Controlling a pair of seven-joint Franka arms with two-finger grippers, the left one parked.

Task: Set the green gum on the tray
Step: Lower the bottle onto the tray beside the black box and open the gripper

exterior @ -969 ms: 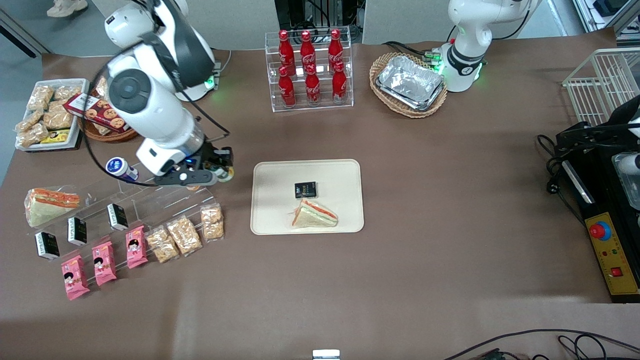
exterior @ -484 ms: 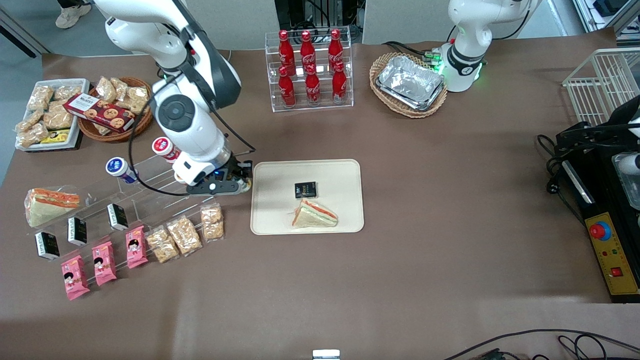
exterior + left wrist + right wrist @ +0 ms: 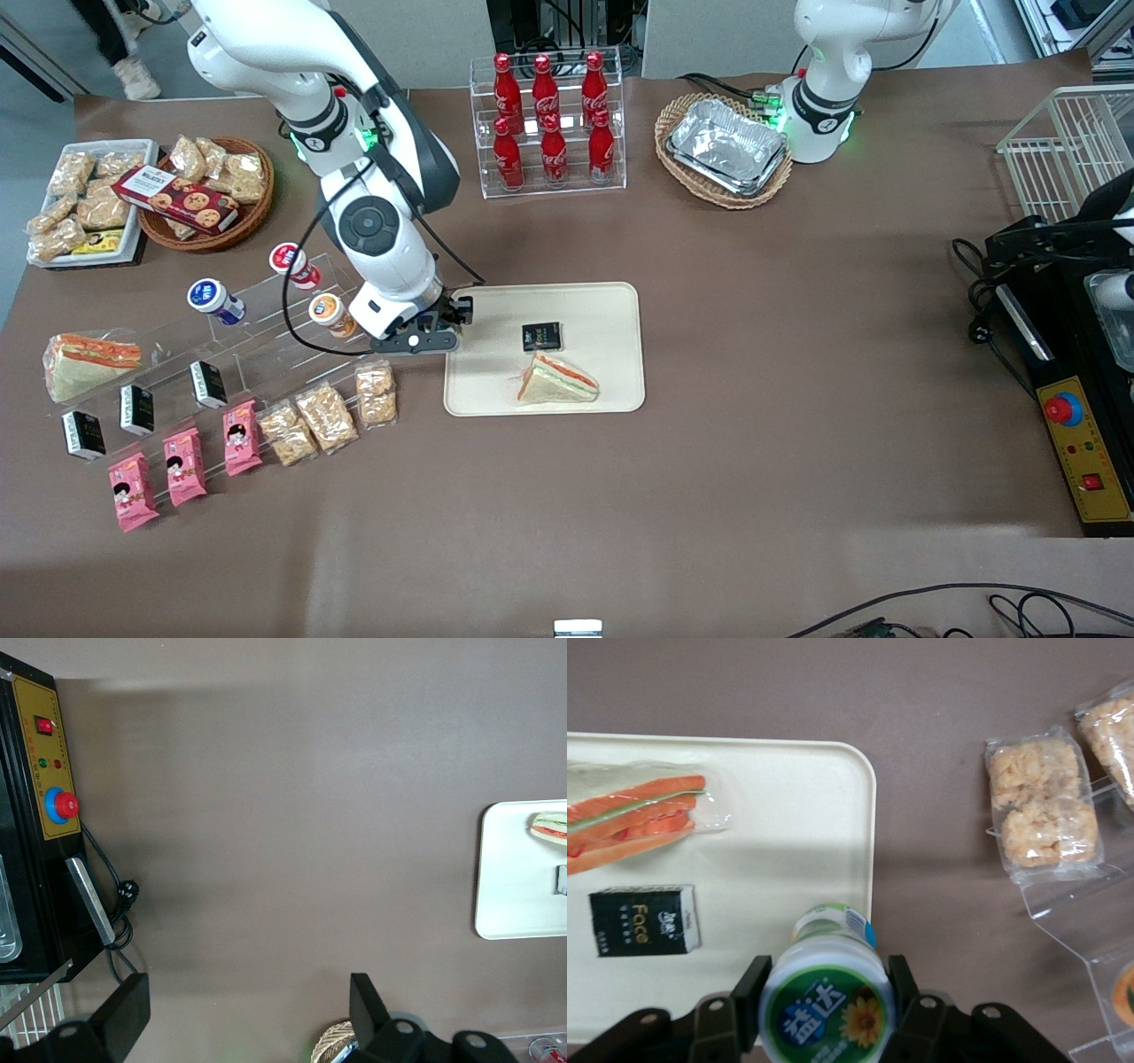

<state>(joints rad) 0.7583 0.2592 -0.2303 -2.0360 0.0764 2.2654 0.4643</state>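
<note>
- I see my gripper (image 3: pixel 826 1003) over the edge of the tray (image 3: pixel 602 306) at the working arm's end; in the front view it sits at (image 3: pixel 447 326).
- Fingers (image 3: pixel 751 988) are clamped on the green gum (image 3: pixel 827 992), 1 on each side of the canister just below the lid, so it's held, not resting on anything.
- Wrist cam: gum's green-and-white lid faces the lens, canister body hangs above the tray rim, roughly over the line where tray meets brown surface (image 3: pixel 797 354).
- On the tray: black packet (image 3: pixel 541 336) w/ "Face" lettering, and a wrapped sandwich (image 3: pixel 556 379) nearer the front cam than the packet. Both apart from the gum.
- Just beside the tray toward the working arm's end: clear acrylic rack (image 3: pixel 266 341); orange-lidded canister (image 3: pixel 328 313) on its middle step, red-lidded canister (image 3: pixel 291 262) and blue-lidded canister (image 3: pixel 210 297) on its upper step.
- 3 cracker packs (image 3: pixel 328 412) at the rack's lower step; wrist cam shows 1 of them near the tray corner, not touching it.
- 6 red cola bottles (image 3: pixel 549 124) in a clear stand, farther from the front cam than the tray.
</note>
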